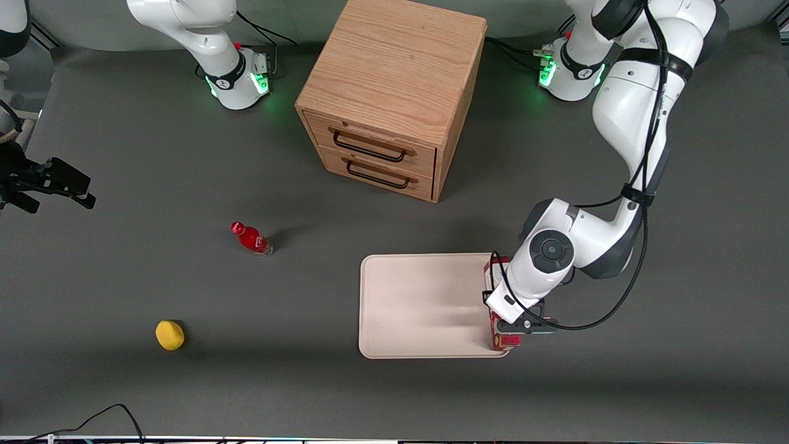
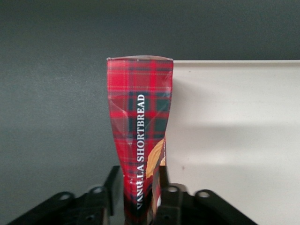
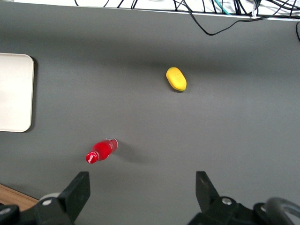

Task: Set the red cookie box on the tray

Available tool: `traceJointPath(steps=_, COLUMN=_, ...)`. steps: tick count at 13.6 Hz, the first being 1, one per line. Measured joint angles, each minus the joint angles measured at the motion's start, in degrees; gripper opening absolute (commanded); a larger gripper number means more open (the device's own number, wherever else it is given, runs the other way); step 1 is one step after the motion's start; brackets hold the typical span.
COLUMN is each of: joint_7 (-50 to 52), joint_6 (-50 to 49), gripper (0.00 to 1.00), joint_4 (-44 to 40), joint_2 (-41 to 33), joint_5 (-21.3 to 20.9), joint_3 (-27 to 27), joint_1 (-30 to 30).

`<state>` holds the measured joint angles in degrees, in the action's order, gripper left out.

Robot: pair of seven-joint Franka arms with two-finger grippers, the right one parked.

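The red cookie box [image 2: 139,122], a slim tartan carton with white lettering and a cookie picture, stands on its narrow side between the fingers of my left gripper [image 2: 139,176]. The gripper is shut on it, and the carton looks pinched and twisted near the fingers. In the front view the box [image 1: 497,338] lies along the rim of the cream-white tray [image 1: 419,302] at the working arm's end, mostly hidden under the gripper [image 1: 515,325] and wrist. The wrist view shows the tray [image 2: 234,140] right beside the box, one long edge of the box over the rim.
A wooden two-drawer cabinet [image 1: 394,92] stands farther from the front camera than the tray. A small red bottle [image 1: 251,238] and a yellow lemon-like object [image 1: 169,335] lie toward the parked arm's end of the table.
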<state>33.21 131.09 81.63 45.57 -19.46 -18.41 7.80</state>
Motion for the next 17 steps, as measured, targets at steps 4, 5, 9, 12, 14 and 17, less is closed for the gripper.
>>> traceJointPath(steps=4, joint_7=-1.38, joint_6=-13.03, gripper=1.0, joint_4=-0.81, joint_2=-5.45, joint_5=3.05, joint_3=-0.31, joint_1=-0.79)
traceJointPath(steps=5, joint_7=-4.75, joint_6=-19.57, gripper=1.0, joint_4=-1.38, joint_2=-9.06, joint_5=6.32, joint_3=0.09, joint_1=-1.25)
traceJointPath(steps=9, joint_7=-26.57, joint_6=-45.79, gripper=1.0, joint_4=-2.12, joint_2=-28.87, joint_5=15.17, joint_3=12.03, joint_1=-2.6)
traceJointPath(steps=12, joint_7=-36.93, joint_6=-53.19, gripper=1.0, joint_4=2.21, joint_2=-40.31, joint_5=16.35, joint_3=19.55, joint_1=-3.54)
traceJointPath(steps=14, joint_7=-38.49, joint_6=-52.77, gripper=1.0, joint_4=9.6, joint_2=-47.5, joint_5=16.58, joint_3=21.88, joint_1=-3.56)
traceJointPath(steps=17, joint_7=-38.99, joint_6=-52.69, gripper=1.0, joint_4=15.24, joint_2=-53.9, joint_5=16.78, joint_3=22.53, joint_1=-3.43)
